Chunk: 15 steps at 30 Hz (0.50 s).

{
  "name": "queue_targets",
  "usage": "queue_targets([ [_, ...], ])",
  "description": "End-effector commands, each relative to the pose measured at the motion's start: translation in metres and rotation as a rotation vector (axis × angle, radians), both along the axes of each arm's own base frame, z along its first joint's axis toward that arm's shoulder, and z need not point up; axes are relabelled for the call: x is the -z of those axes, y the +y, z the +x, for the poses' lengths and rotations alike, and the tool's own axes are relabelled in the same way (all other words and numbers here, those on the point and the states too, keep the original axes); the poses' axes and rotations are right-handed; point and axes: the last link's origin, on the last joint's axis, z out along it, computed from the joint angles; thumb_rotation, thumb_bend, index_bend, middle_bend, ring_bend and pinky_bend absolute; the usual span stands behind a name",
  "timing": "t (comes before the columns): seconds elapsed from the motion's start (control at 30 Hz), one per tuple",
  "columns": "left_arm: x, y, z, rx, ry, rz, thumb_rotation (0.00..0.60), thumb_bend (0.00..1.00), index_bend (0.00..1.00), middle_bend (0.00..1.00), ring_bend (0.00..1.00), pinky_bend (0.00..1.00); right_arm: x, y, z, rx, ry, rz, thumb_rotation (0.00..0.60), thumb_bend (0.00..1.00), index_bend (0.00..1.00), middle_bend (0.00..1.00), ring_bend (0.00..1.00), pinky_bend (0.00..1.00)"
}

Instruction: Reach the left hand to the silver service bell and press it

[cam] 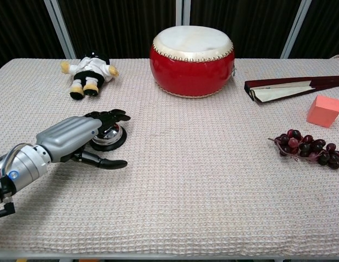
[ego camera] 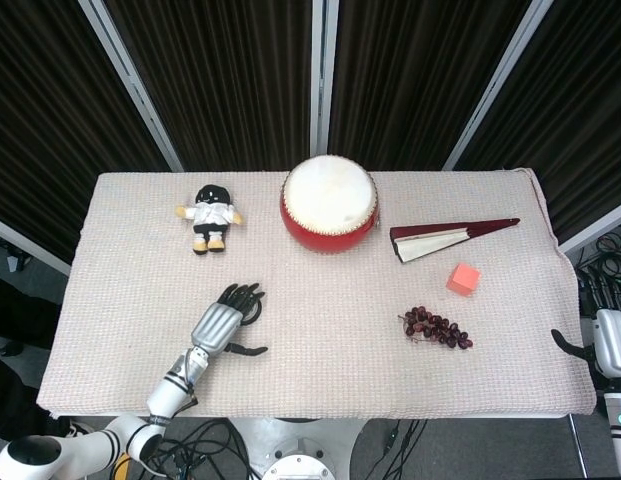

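The silver service bell [cam: 113, 134] on its black base stands on the left front part of the cloth-covered table [cam: 191, 180]. My left hand [cam: 75, 136] lies over it from the near side. Its dark fingertips [cam: 111, 115] rest across the bell's top, and the thumb stretches out on the cloth in front of the base. In the head view the left hand [ego camera: 220, 324] hides most of the bell [ego camera: 253, 311]. The hand holds nothing. The dark fingers and silver-white wrist of my right hand [ego camera: 564, 341] show at the table's right edge, its pose unclear.
A red drum [cam: 192, 54] stands at the back centre, with a plush doll [cam: 88, 69] to its left. On the right lie a folded fan [cam: 292, 87], a pink cube [cam: 323, 111] and a bunch of dark grapes [cam: 307, 148].
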Motion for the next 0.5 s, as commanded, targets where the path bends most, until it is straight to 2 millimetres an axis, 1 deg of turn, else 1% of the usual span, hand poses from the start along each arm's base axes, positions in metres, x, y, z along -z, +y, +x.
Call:
queue_targets([
  [0.03,-0.005,0.006,0.005,0.013,-0.017,0.032,0.174,0.00,0.00,0.00,0.00,0.00,0.000,0.000,0.000,-0.001,-0.002,-0.001,0.600,0.13,0.00,0.00,0.00,0.00],
  [0.17,-0.010,0.008,0.009,0.025,-0.034,0.047,0.174,0.00,0.00,0.00,0.00,0.00,0.002,0.000,0.000,0.000,-0.003,0.006,0.600,0.13,0.00,0.00,0.00,0.00],
  [0.37,-0.003,-0.001,-0.004,-0.015,-0.003,-0.002,0.174,0.00,0.00,0.00,0.00,0.00,0.003,0.000,0.002,-0.006,0.000,0.008,0.600,0.13,0.00,0.00,0.00,0.00],
  [0.5,-0.005,0.001,-0.001,0.005,-0.005,0.012,0.175,0.00,0.00,0.00,0.00,0.00,0.001,0.000,0.002,-0.010,-0.003,-0.004,0.600,0.13,0.00,0.00,0.00,0.00],
])
